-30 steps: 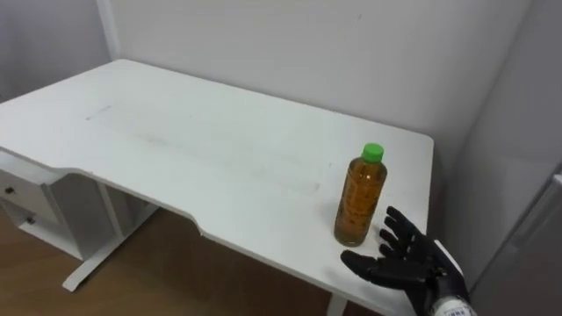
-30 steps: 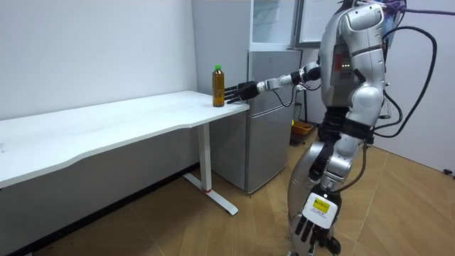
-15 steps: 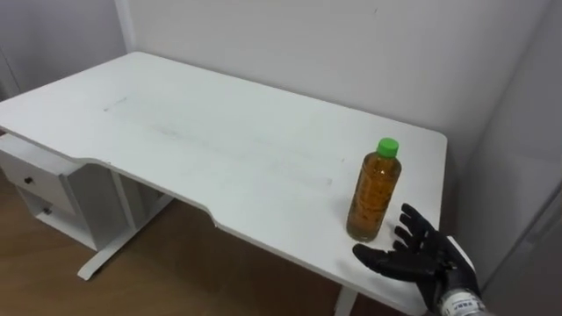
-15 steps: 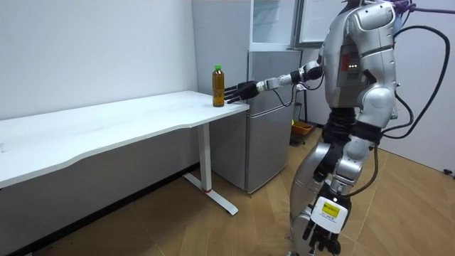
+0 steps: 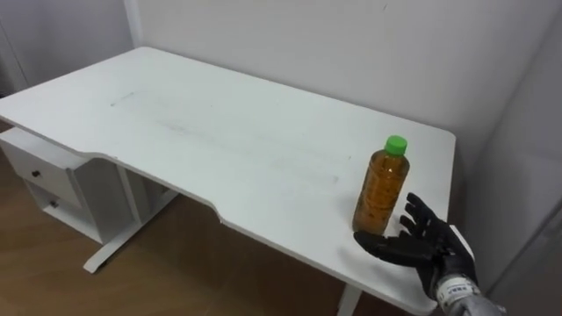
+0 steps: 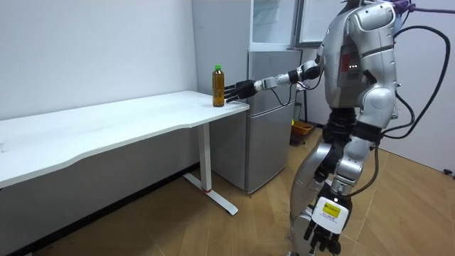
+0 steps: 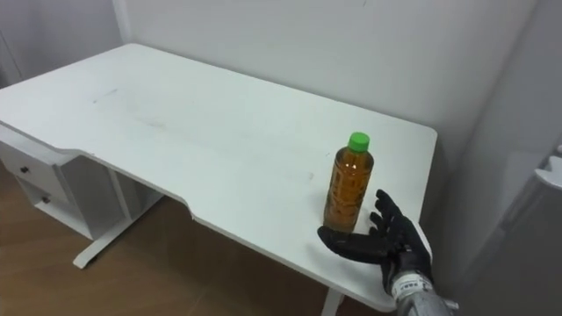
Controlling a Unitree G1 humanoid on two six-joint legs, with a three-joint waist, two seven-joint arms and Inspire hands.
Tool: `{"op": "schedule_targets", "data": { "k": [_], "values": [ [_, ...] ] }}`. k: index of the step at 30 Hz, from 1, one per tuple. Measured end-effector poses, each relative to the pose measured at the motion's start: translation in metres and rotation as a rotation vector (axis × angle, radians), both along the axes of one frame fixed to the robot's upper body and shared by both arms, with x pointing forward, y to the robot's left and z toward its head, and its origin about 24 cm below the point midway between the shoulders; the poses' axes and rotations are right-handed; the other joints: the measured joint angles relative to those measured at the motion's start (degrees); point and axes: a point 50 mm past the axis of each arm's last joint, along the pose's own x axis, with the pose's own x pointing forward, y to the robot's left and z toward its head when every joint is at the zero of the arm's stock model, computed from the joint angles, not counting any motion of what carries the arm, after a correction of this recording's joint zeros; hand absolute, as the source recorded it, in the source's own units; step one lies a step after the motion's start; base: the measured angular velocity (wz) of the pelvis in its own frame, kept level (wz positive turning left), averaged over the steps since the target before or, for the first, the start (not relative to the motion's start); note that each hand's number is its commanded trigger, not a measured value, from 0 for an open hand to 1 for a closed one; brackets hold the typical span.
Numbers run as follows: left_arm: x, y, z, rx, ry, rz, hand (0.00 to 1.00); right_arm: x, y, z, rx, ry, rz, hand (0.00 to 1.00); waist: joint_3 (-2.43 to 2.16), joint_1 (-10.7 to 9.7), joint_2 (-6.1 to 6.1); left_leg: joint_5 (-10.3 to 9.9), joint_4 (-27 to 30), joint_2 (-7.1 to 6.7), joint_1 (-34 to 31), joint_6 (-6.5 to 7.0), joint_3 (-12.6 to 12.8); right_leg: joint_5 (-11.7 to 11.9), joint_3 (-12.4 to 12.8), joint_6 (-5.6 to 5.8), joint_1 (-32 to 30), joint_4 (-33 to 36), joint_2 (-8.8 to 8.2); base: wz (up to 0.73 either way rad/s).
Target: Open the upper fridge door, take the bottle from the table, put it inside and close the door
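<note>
Right arm: stretched forward, about level, reaching over the table's front right corner.
Right hand: black, palm turned toward the bottle, low over the tabletop and just right of the bottle's base.
Fingers: spread and nearly straight, holding nothing. The thumb lies in front of the bottle's base and the others sit beside its right side. Can't tell if anything touches.
Left hand: hangs low beside the leg in the room view.
Stance: robot stands on the wood floor off the table's end, in front of the fridge.
Fridge: grey, just past the table's right edge. Its upper part rises above table height.
Drawer unit: white, under the table's left front edge.
Wall: plain white, along the table's far edge.
In the way: no object between hand and bottle.
Bottle place: upright on the table near the right edge, close to the front right corner, alone on the top.
Bottle look: clear plastic, amber liquid nearly to the neck, green cap.
</note>
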Motion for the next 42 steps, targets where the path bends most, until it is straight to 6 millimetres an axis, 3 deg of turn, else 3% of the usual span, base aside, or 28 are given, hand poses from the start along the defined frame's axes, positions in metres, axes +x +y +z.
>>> {"op": "schedule_targets", "data": {
  "k": [14, 26, 42],
  "values": [
    [0.011, 0.0, 0.001, 0.007, -0.007, -0.024, 0.0, 0.008, 0.002, 0.014, -0.078, -0.034, -0.046, 0.0, 0.36, 3.0, -0.64, 0.0, 0.2, -0.01, 0.0, 0.01, -0.2, 0.0, -0.3, 0.0, 0.0, 0.0, -0.02, 0.0],
    [0.008, 0.01, 0.004, 0.048, -0.018, 0.004, 0.0, 0.014, 0.001, 0.024, -0.073, -0.052, -0.126, 0.0, 0.57, 3.2, -2.77, 0.0, 0.3, -0.02, 0.0, -0.02, -0.2, 0.0, -0.4, 0.0, 0.0, 0.0, 0.01, 0.0],
    [0.003, 0.015, 0.006, 0.089, -0.029, 0.009, 0.0, 0.015, -0.002, 0.025, -0.061, -0.042, -0.179, 0.0, 0.57, 3.2, -2.87, 0.0, 1.2, -0.02, -0.9, 0.01, -0.9, 0.0, -1.4, -0.01, -0.1, 0.7, 0.01, 0.02]
  ]
}}
